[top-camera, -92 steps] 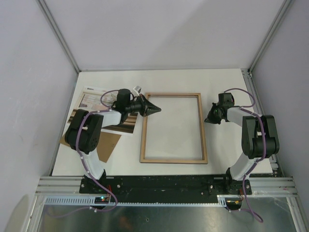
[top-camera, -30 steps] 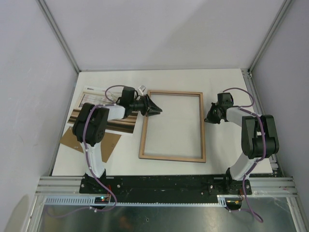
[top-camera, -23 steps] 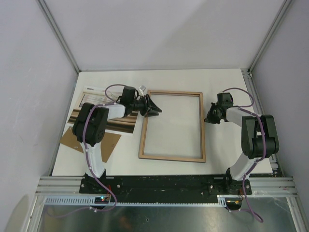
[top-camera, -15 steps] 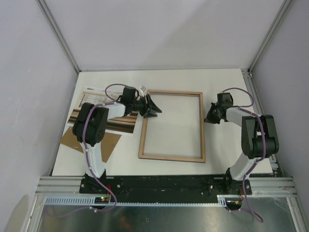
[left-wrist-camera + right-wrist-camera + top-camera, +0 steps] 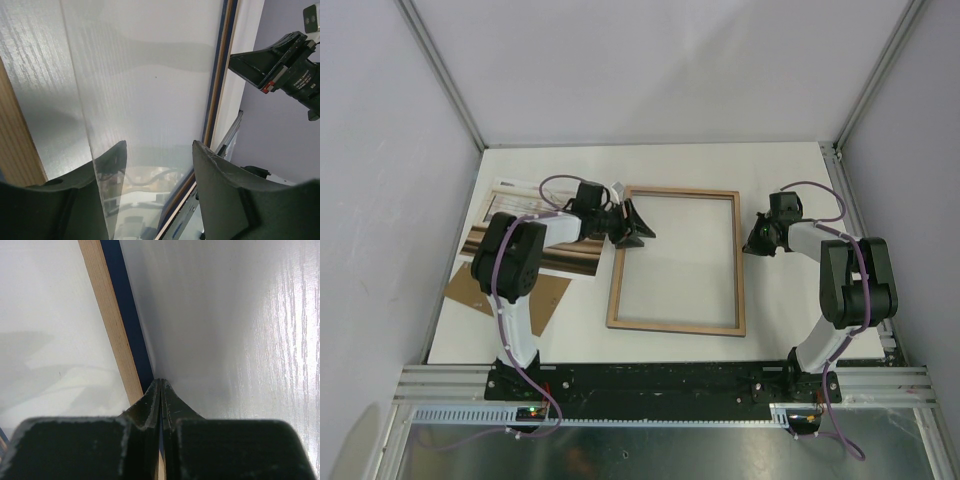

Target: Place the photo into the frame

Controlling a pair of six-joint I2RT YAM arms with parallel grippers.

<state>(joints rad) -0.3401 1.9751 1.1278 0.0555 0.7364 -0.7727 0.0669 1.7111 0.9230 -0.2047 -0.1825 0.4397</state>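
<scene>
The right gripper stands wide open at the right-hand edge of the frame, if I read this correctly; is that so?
Not quite: the right gripper is fully shut, not wide open. It does stand at the right-hand edge of the frame. The right wrist view shows this.

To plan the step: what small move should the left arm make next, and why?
Probably ease the left gripper a little further over the clear sheet's edge at the frame, then close it: its jaws stand open and empty, and the photo lies outside the frame.
</scene>
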